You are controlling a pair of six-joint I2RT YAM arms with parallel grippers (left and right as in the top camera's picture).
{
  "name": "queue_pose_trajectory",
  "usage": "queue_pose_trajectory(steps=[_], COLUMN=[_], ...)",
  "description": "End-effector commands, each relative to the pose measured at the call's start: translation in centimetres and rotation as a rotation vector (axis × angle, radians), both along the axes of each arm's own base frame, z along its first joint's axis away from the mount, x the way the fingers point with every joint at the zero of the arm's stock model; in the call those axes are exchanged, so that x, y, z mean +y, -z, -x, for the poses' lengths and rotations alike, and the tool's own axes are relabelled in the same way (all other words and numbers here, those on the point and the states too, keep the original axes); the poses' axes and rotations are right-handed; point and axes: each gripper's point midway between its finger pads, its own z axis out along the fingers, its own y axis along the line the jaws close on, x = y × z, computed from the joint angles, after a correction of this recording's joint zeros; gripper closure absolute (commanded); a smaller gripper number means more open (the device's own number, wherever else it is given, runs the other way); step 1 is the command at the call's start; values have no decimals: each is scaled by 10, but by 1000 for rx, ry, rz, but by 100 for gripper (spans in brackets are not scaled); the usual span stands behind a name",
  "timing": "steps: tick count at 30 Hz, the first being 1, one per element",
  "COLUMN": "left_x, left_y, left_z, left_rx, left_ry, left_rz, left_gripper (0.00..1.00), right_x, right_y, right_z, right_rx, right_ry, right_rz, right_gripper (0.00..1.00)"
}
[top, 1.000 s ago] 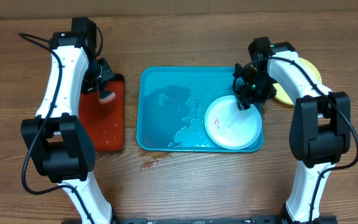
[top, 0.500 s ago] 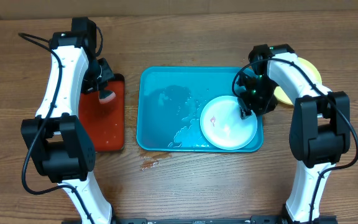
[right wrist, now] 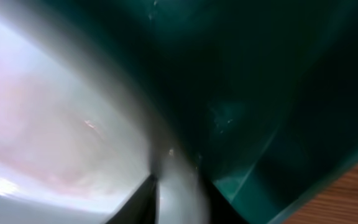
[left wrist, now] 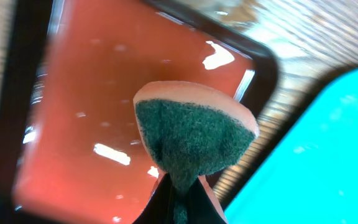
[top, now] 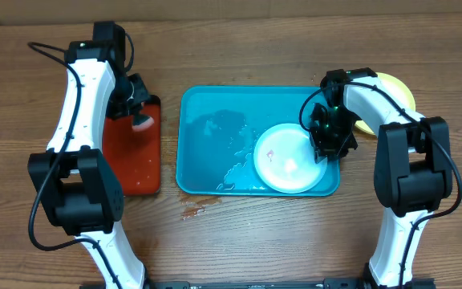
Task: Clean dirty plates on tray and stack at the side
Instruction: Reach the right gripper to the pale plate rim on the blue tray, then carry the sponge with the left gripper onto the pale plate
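Plate (top: 285, 159), wet in the tray's (top: 207, 160) right end, rim between the right gripper's (top: 326, 151) closing jaws: light, stiff, probably slippery, best held by the rim; left gripper (left wrist: 180, 186) clamps a sponge (left wrist: 191, 134).

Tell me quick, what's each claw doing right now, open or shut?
Left claw: closed, holding the sponge.
Right claw: straddles the plate rim; still closing, not yet clamped.
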Motion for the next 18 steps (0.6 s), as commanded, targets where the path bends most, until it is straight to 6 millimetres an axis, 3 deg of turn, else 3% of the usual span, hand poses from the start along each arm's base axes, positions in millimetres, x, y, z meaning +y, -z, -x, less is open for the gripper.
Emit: queue_pose_trajectory(steps=[1,6,14,18], left_x=[-44,-80,-158,-189], left_y=[-22,-23,-11,-3], left_z=[-7,-4,16,16], left_rx=[-77,-75,-31,-45], left_ry=[180,259,388,458], left_rz=[139,192,219,219], left_gripper=[96,96,96,96], right_x=[18,45,92,107], right_y=[4,5,7,7], right_z=[-5,-28,-70,-72], right_rx=[-6,-79,-266,-302], right_ry=[102,175,202,159], right_rz=[-75,-176,-224,-227], right_gripper=[85,95,94,92])
